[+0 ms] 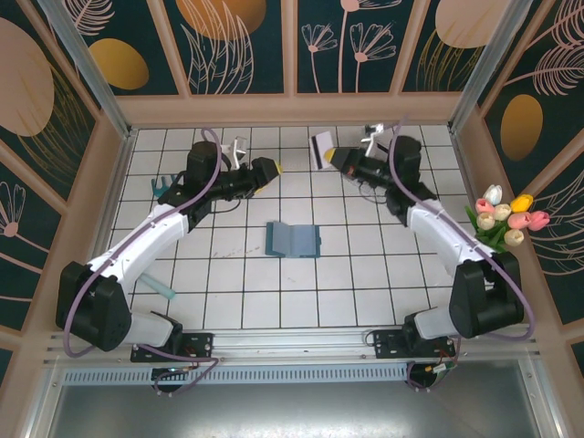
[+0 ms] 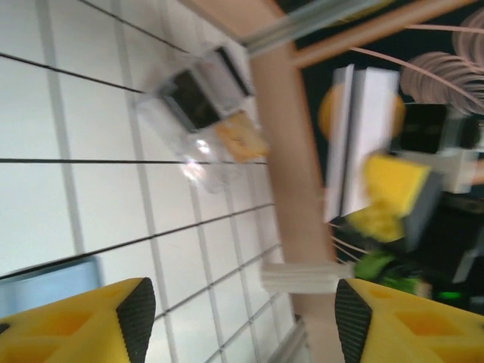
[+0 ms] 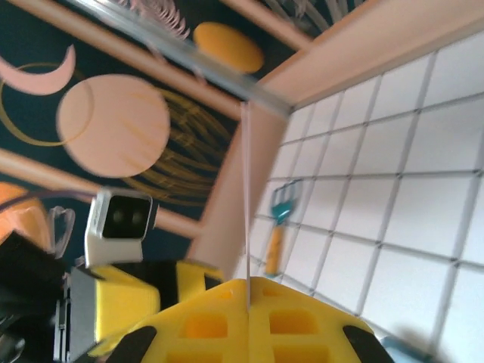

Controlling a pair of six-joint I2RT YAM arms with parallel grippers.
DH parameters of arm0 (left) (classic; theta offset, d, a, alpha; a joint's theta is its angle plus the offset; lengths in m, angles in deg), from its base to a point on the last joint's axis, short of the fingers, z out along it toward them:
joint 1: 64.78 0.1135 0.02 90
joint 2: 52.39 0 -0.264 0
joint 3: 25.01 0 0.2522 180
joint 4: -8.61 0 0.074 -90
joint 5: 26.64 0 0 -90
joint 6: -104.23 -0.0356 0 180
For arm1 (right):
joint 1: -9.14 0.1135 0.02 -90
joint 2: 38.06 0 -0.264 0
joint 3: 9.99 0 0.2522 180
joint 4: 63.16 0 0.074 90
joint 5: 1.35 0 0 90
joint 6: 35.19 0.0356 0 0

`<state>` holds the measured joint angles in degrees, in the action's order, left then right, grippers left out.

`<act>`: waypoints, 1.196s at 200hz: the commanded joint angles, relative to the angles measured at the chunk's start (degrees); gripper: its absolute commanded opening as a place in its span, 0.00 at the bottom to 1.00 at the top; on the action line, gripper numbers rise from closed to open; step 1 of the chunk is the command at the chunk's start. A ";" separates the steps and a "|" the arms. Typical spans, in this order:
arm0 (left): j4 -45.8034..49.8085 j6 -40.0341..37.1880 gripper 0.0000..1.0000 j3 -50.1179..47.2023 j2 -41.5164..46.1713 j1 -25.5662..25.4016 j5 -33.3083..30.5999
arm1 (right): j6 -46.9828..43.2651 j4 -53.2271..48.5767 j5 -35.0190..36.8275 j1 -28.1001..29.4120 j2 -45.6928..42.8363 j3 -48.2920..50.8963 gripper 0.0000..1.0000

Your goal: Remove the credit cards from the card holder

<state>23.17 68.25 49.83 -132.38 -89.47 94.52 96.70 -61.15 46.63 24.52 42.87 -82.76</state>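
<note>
The teal-blue card holder [image 1: 294, 240] lies open on the white tiles mid-table; its edge also shows in the left wrist view [image 2: 45, 276]. My right gripper [image 1: 330, 157] is raised near the back wall, shut on a greyish credit card [image 1: 319, 149] with a dark stripe. That card appears edge-on between the closed yellow fingers [image 3: 248, 291] as a thin line [image 3: 246, 197]. My left gripper [image 1: 274, 170] faces it from the left, a short gap away. Its fingers stand open [image 2: 246, 318] with nothing between them, and the held card [image 2: 363, 144] is ahead of them.
A clear plastic tray [image 2: 200, 106] with small items sits by the back wall. A small teal rake with an orange handle [image 3: 278, 227] lies at the left [image 1: 164, 185]. A teal stick [image 1: 157, 287] lies front left. Tulips [image 1: 506, 217] stand at the right wall.
</note>
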 commanded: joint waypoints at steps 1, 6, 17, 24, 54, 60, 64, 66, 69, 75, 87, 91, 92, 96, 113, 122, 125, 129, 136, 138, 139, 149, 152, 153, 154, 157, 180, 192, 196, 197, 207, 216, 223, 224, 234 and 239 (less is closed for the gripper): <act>7.07 -4.17 0.72 -1.39 -0.48 1.32 -8.00 | -24.11 -22.78 6.01 -2.85 3.85 -11.88 0.00; 6.99 -4.27 0.75 -2.05 -0.37 1.69 -8.86 | -28.07 -25.60 7.77 -3.27 4.94 -14.08 0.00; 7.17 -4.26 0.82 -3.12 -0.02 2.32 -10.71 | -35.70 -28.53 10.24 -4.34 6.71 -17.06 0.00; 7.05 -4.44 0.87 -3.76 0.28 2.72 -11.62 | -39.76 -29.16 11.98 -4.79 7.49 -18.24 0.00; 7.96 -4.49 0.97 -5.00 1.15 4.21 -13.89 | -52.46 -30.26 14.08 -8.00 12.26 -23.04 0.00; 8.08 -4.60 0.98 -5.01 1.30 4.51 -13.64 | -54.73 -31.98 14.58 -8.62 13.93 -25.12 0.00; 8.13 -4.74 0.98 -5.05 1.39 4.63 -13.58 | -55.84 -33.26 15.10 -9.10 15.15 -26.64 0.00; 8.20 -4.90 0.98 -6.11 1.45 4.71 -13.58 | -56.32 -33.68 15.34 -9.41 15.80 -27.20 0.00; 8.28 -5.03 0.98 -6.44 1.46 4.78 -13.66 | -57.18 -34.50 15.53 -9.79 16.65 -28.24 0.00; 8.61 -5.30 0.99 -6.54 1.64 4.89 -14.03 | -59.48 -36.21 15.73 -10.35 18.39 -29.98 0.00; 9.41 -5.88 0.99 -6.83 1.76 5.05 -14.65 | -63.82 -37.26 17.00 -11.25 20.79 -31.62 0.00; 9.59 -6.09 0.98 -6.85 1.76 5.11 -14.72 | -65.19 -37.17 17.49 -11.58 21.41 -31.77 0.00; 9.63 -6.15 0.98 -6.85 1.72 5.14 -14.72 | -65.49 -37.15 17.54 -11.63 21.53 -31.78 0.00; 9.81 -6.27 0.99 -6.91 1.68 5.17 -14.73 | -67.11 -37.08 17.35 -12.04 22.11 -31.83 0.00; 10.34 -6.80 0.98 -6.64 1.04 5.34 -14.17 | -73.27 -34.85 16.11 -13.64 23.78 -30.79 0.00; 10.86 -7.14 0.99 -6.13 0.74 5.32 -13.77 | -75.53 -33.62 16.46 -14.56 24.78 -30.63 0.00; 11.01 -7.30 0.98 -6.05 0.60 5.33 -13.68 | -76.10 -33.54 16.71 -14.87 25.25 -30.92 0.00; 11.21 -7.49 0.99 -5.77 0.53 5.35 -13.54 | -76.88 -33.80 17.01 -15.26 25.96 -31.41 0.00; 11.46 -7.70 0.99 -5.71 0.45 5.35 -13.41 | -78.25 -34.05 17.14 -15.76 27.03 -32.15 0.00; 11.49 -7.74 0.99 -5.71 0.44 5.31 -13.41 | -78.64 -34.01 17.15 -16.00 27.30 -32.25 0.00; 11.50 -7.72 0.99 -5.71 0.44 5.33 -13.36 | -78.81 -33.98 17.10 -16.08 27.41 -32.28 0.00; 11.43 -7.79 0.98 -5.71 0.56 5.31 -13.08 | -80.23 -33.88 17.06 -16.74 28.24 -32.77 0.00; 11.34 -7.79 0.99 -5.71 0.60 5.35 -12.93 | -80.64 -33.94 16.94 -16.93 28.54 -32.93 0.00; 11.29 -7.79 0.98 -5.75 0.61 5.35 -12.82 | -80.73 -33.95 16.87 -17.03 28.61 -33.02 0.00; 11.22 -7.79 0.98 -5.77 0.62 5.31 -12.76 | -80.95 -34.00 16.83 -17.13 28.69 -33.06 0.00; 11.12 -7.83 0.99 -5.91 0.69 5.35 -12.59 | -81.30 -34.13 16.57 -17.25 28.91 -33.29 0.00; 10.89 -7.92 0.98 -6.50 1.11 5.33 -12.45 | -83.98 -36.71 13.76 -18.50 31.04 -35.87 0.00; 10.98 -8.05 0.99 -6.67 1.07 5.35 -12.39 | -85.36 -38.32 13.28 -18.84 32.44 -37.49 0.00; 10.98 -8.10 0.99 -6.69 1.01 5.34 -12.29 | -85.80 -38.63 13.04 -18.95 32.77 -37.85 0.00; 10.98 -8.12 0.98 -6.68 0.99 5.35 -12.23 | -85.95 -38.71 12.99 -18.96 32.83 -37.90 0.00; 11.08 -8.15 0.98 -6.61 0.88 5.31 -11.96 | -87.10 -39.45 11.78 -19.29 33.71 -38.55 0.00; 11.22 -8.24 0.99 -6.50 0.73 5.35 -11.59 | -87.45 -39.59 11.44 -19.51 34.56 -39.15 0.00; 11.33 -8.38 0.98 -6.27 0.77 5.34 -11.34 | -87.79 -39.86 11.35 -19.67 35.05 -39.78 0.00; 11.37 -8.44 0.98 -6.21 0.69 5.30 -11.36 | -87.82 -39.90 11.31 -19.72 35.16 -39.87 0.00; 11.69 -8.61 0.98 -5.91 0.69 5.35 -11.21 | -88.26 -40.55 11.02 -19.83 35.80 -40.69 0.00; 11.84 -8.80 0.98 -5.80 0.71 5.39 -11.21 | -88.53 -40.97 10.73 -19.92 36.15 -41.06 0.00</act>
<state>33.38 60.99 43.27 -132.01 -84.53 82.00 11.94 -99.11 60.58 5.20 76.83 -120.61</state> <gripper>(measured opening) 0.985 0.067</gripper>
